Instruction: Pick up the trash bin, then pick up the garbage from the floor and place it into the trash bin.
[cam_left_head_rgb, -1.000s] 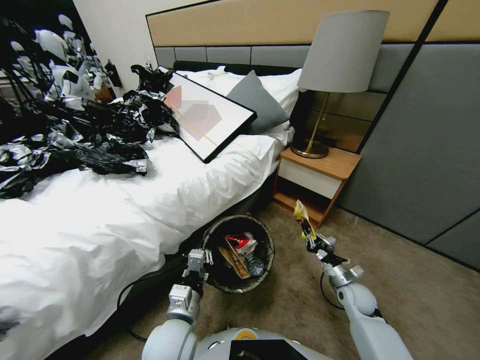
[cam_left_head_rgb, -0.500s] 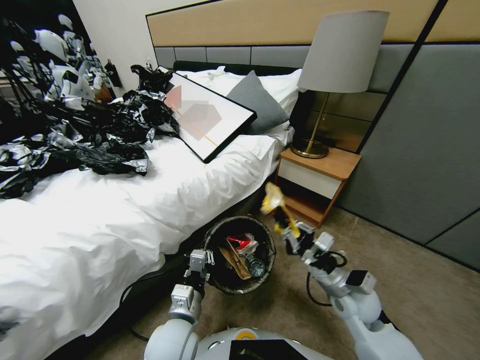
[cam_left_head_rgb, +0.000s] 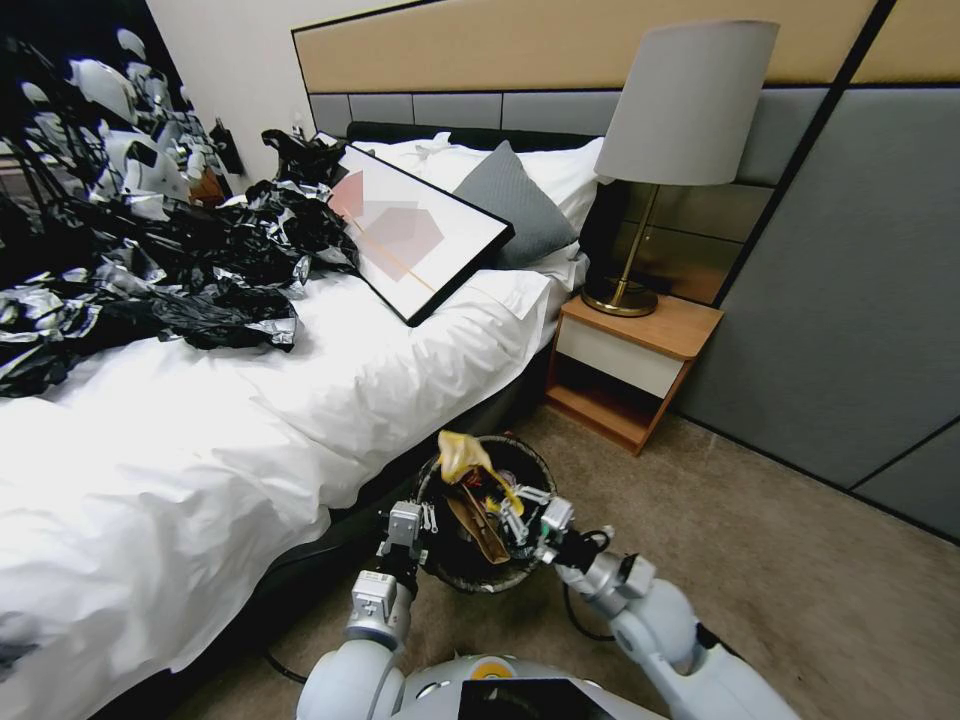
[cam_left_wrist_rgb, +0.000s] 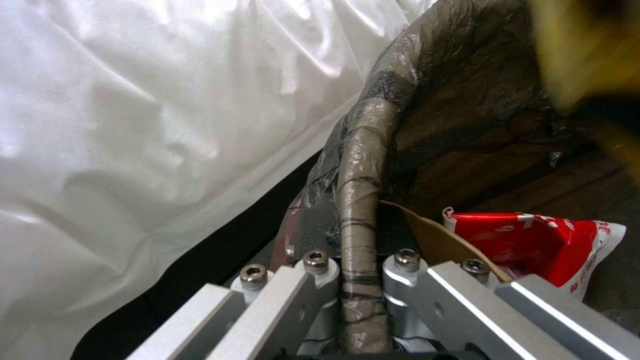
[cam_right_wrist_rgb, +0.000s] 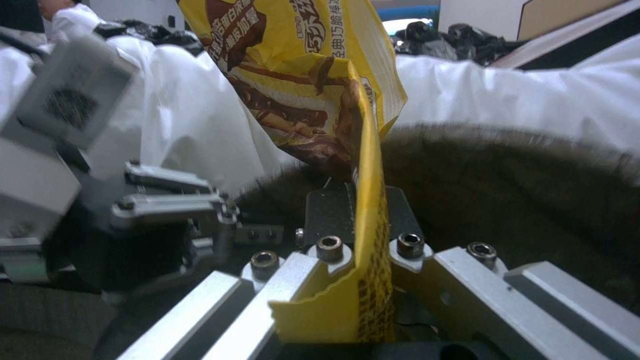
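in the head view the trash bin (cam_left_head_rgb: 487, 574) stands on the carpet (cam_left_head_rgb: 800, 560) close beside the bed (cam_left_head_rgb: 300, 400), with its black liner folded over the rim; inside it lie a brown paper piece (cam_left_head_rgb: 478, 530) and a little of a red wrapper (cam_left_head_rgb: 483, 487); the left gripper (cam_left_head_rgb: 412, 530) is clenched on the bin's left rim; the right gripper (cam_left_head_rgb: 512, 508) is over the bin's opening and grasps a yellow wrapper (cam_left_head_rgb: 462, 456), which stands up above the rim; to the right of the bin the carpet is open as far as the nightstand (cam_left_head_rgb: 630, 360).

in the left wrist view the jaws pinch the liner-covered rim (cam_left_wrist_rgb: 360, 210); a red and white wrapper (cam_left_wrist_rgb: 547, 245) lies inside beside the brown paper.

in the right wrist view the jaws press the yellow wrapper (cam_right_wrist_rgb: 313, 85) between them; the left gripper (cam_right_wrist_rgb: 167, 200) shows at the bin's edge.
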